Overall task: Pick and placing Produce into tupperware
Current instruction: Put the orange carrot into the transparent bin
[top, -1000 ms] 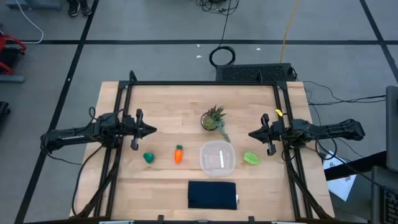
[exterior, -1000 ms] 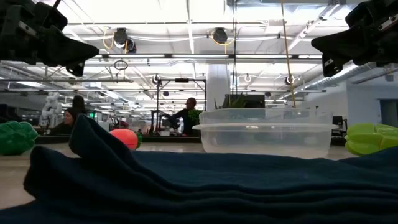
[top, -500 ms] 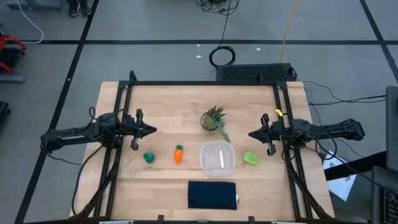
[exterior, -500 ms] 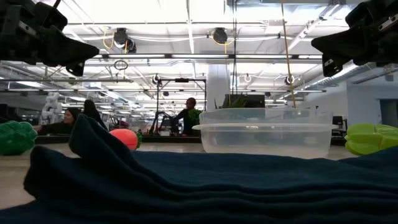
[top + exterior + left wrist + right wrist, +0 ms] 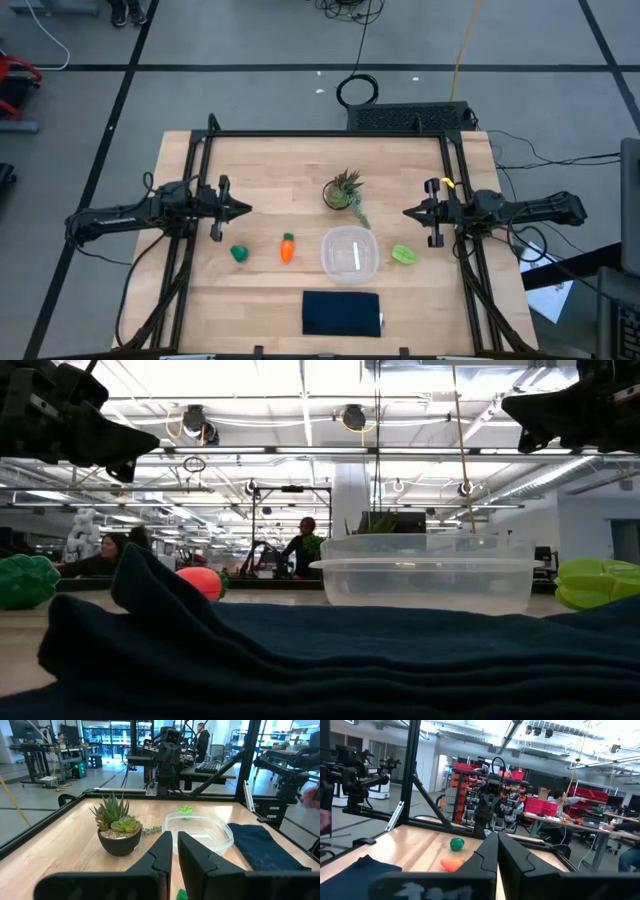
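On the wooden table lie an orange carrot (image 5: 287,248), a dark green piece (image 5: 239,254) left of it, and a lime-green piece (image 5: 404,255). The lime-green piece is just right of the clear tupperware (image 5: 349,253), which stands open on its base. My left gripper (image 5: 248,210) hovers shut near the table's left side, above and behind the dark green piece, pointing level toward the middle. My right gripper (image 5: 405,214) hovers shut near the right side, behind the lime-green piece, tipped slightly upward. Neither touches anything.
A spiky potted plant (image 5: 344,192) stands just behind the tupperware. A folded dark navy cloth (image 5: 341,313) lies at the near edge in front of it. Black frame rails (image 5: 196,180) run along the table's left, right and far sides. People sit in the room beyond.
My right gripper has tipped its fingers upward and rolled about its own line, staying over the same spot and staying shut. The produce and the tupperware have not moved.
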Tool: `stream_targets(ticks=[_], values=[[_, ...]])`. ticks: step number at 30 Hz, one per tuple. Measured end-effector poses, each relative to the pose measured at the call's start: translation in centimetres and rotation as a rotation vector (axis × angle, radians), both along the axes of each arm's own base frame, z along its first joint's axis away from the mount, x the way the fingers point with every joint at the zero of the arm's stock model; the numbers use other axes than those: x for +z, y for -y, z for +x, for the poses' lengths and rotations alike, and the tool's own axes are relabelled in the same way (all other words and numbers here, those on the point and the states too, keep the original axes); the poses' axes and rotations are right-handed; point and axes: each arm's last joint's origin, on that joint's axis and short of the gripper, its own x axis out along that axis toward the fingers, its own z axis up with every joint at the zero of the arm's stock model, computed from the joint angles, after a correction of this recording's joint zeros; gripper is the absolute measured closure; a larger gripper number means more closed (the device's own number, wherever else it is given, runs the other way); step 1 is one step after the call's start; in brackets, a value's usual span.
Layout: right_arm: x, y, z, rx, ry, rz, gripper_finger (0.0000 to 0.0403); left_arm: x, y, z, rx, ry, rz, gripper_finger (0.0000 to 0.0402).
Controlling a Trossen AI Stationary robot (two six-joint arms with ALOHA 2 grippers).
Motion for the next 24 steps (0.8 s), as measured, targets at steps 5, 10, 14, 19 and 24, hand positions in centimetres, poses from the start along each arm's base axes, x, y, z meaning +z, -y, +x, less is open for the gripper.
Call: stream_targets(ticks=[5,10,14,19,24], values=[[0.0,0.0,0.0,0.000,0.003,0.000,0.0403,0.0,0.0,0.0,0.000,0.000,0.000,0.0371],[0.1,0.0,0.0,0.006,0.013,0.029,0.0403,0.0,0.0,0.0,0.000,0.000,0.000,0.0371],[-0.6,0.0,0.1,0.035,-0.074,0.179,0.0403,0.0,0.0,0.0,0.000,0.000,-0.012,0.0371],[-0.9,0.0,0.1,0.039,-0.110,0.224,0.0403,0.2,0.0,0.0,0.000,0.022,-0.002,0.0371],[-0.7,0.0,0.1,0.042,-0.081,0.226,0.0403,0.8,0.0,0.0,-0.001,0.078,-0.026,0.0371]])
